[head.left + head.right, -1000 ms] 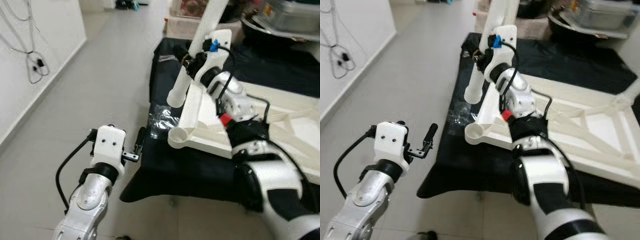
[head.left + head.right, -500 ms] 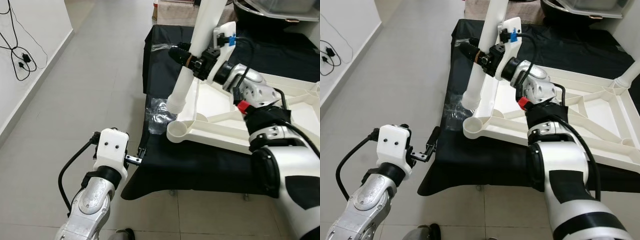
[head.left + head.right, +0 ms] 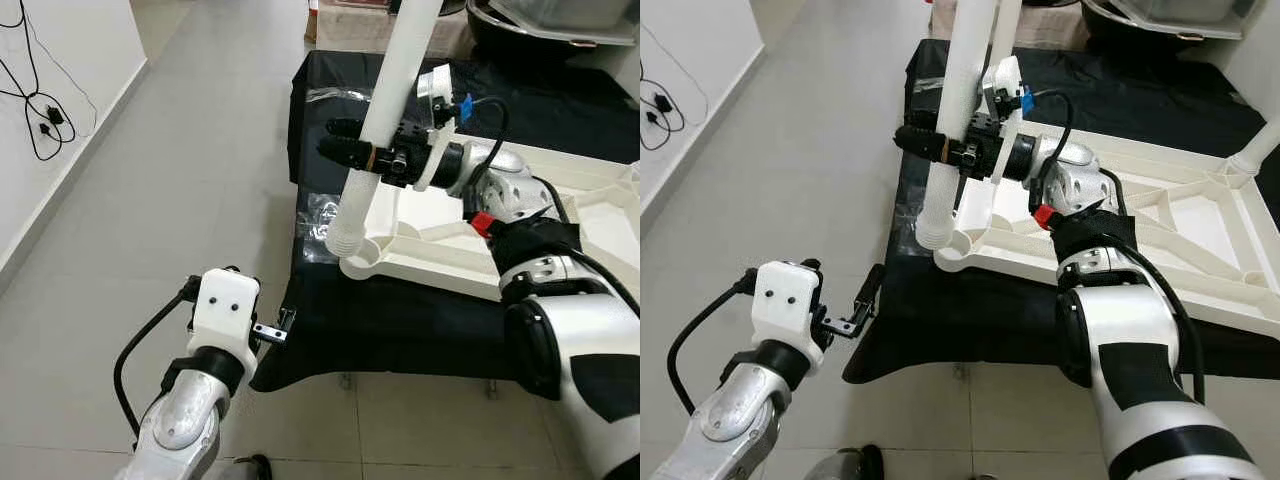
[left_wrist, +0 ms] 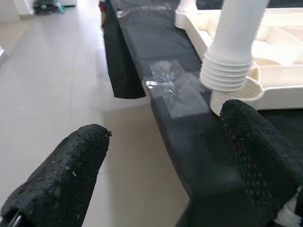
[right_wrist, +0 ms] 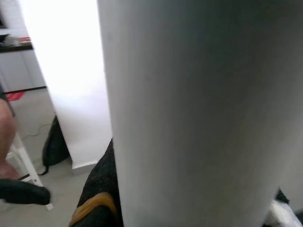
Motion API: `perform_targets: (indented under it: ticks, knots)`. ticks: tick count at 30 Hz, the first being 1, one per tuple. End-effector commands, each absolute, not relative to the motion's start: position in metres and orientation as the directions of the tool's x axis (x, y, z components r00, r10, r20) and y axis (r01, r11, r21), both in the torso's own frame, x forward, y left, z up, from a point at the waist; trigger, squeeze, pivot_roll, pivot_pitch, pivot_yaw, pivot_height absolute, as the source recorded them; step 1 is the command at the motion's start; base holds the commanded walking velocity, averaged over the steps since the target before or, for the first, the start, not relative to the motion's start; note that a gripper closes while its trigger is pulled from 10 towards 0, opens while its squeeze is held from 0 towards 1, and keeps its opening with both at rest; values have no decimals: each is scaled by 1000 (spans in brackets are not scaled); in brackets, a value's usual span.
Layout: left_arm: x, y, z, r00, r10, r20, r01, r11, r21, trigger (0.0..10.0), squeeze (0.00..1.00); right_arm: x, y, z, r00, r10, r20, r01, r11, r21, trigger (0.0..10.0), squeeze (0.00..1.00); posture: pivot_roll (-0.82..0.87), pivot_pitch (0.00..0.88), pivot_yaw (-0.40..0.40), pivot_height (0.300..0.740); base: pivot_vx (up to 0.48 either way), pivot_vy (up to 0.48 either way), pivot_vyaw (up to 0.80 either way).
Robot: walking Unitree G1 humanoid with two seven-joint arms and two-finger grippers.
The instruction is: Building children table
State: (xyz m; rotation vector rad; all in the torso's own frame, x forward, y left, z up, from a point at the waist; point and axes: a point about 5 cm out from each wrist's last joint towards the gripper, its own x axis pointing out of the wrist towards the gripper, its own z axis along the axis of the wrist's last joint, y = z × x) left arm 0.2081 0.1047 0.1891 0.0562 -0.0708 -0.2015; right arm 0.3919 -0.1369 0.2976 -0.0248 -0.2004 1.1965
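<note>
A white plastic table top [image 3: 560, 250] lies upside down on a black cloth [image 3: 400, 330]. My right gripper [image 3: 365, 157] is shut on a long white table leg [image 3: 395, 80], held nearly upright. The leg's ribbed lower end [image 3: 345, 225] sits just over the round corner socket [image 3: 365, 262] nearest me, slightly off to its left. The leg [image 5: 189, 113] looms close in the right wrist view. My left gripper [image 3: 278, 325] hangs low and open by the cloth's front left corner, holding nothing. Its two black fingers [image 4: 61, 184] frame the cloth's edge and the floor.
Crumpled clear plastic film [image 3: 318, 215] lies on the cloth beside the socket. A dark pan [image 3: 560, 20] and boxes stand at the back. Grey tiled floor [image 3: 180, 200] stretches to the left, up to a white wall with hanging cables [image 3: 40, 110].
The right gripper swung the leg more upright and lowered its ribbed end to the corner socket. The camera shifted too. The left gripper stays low and open.
</note>
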Motion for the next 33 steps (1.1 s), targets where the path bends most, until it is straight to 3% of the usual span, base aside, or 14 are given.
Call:
perform_targets:
  ticks: [1, 9, 21, 29, 33]
  knots:
    - [203, 103, 188, 978, -204, 42, 202, 978, 50, 10000, 0, 393, -133, 306, 358, 918, 173, -913, 383, -143, 10000, 0, 147, 242, -74, 740, 0, 326, 0]
    - [206, 107, 189, 979, -202, 39, 197, 975, 101, 10000, 0, 395, -132, 310, 388, 902, 192, -896, 417, -152, 10000, 0, 144, 253, -67, 740, 0, 375, 0]
    - [207, 108, 191, 985, -170, 43, 165, 982, 93, 10000, 0, 394, -126, 315, 371, 900, 228, -896, 412, -168, 10000, 0, 146, 259, -64, 740, 0, 0, 0]
    - [211, 108, 193, 982, -183, 54, 175, 978, 117, 10000, 0, 391, -119, 331, 318, 895, 314, -908, 383, -171, 10000, 0, 144, 256, -61, 740, 235, -376, 0]
    - [213, 110, 192, 987, -153, 43, 149, 985, 89, 10000, 0, 388, -124, 360, 293, 851, 436, -913, 385, -138, 10000, 0, 144, 256, -63, 740, 131, 0, 0]
